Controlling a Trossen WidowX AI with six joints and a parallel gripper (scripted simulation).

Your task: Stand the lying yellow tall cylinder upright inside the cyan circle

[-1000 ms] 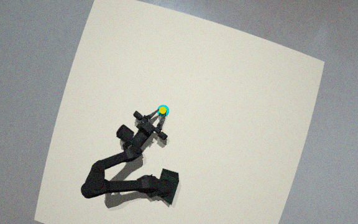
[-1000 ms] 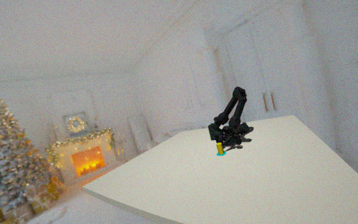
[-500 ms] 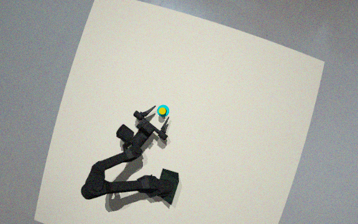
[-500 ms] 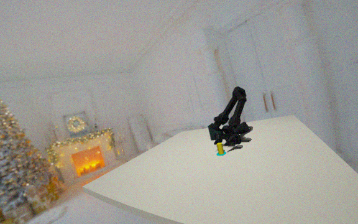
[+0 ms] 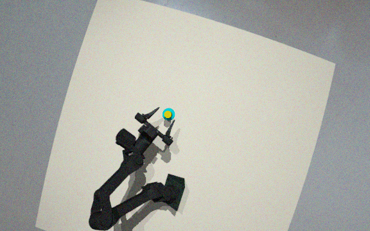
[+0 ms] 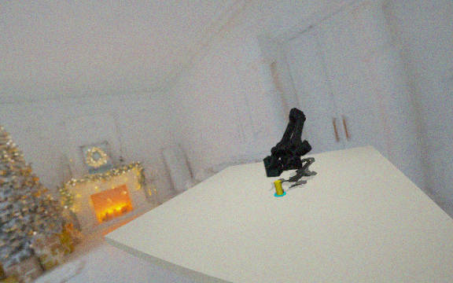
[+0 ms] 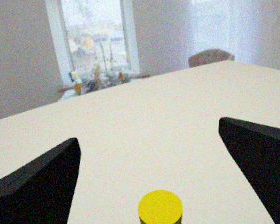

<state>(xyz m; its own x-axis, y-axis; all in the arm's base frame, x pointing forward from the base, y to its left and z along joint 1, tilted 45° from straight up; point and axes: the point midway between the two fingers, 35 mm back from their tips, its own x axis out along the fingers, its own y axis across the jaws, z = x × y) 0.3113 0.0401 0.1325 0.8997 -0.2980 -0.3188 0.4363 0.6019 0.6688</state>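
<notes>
The yellow tall cylinder (image 5: 167, 114) (image 6: 278, 188) (image 7: 160, 207) stands upright on the cyan circle (image 5: 173, 113) (image 6: 284, 194). In the top view a cyan rim shows around its top. In the wrist view only its top end shows at the bottom edge, and its foot and the circle are out of view. My gripper (image 5: 166, 114) (image 7: 151, 135) is open and holds nothing. Its fingers are spread wide and sit above the level of the cylinder's top, apart from it. In the exterior view the fingers cannot be made out against the arm.
The pale table top (image 5: 236, 128) (image 6: 250, 220) (image 7: 141, 170) carries the arm. The arm's base (image 5: 175, 192) (image 6: 273, 167) stands near the cylinder, and the bent arm (image 5: 117, 174) reaches around on the left in the top view. Shadows fall beside the arm.
</notes>
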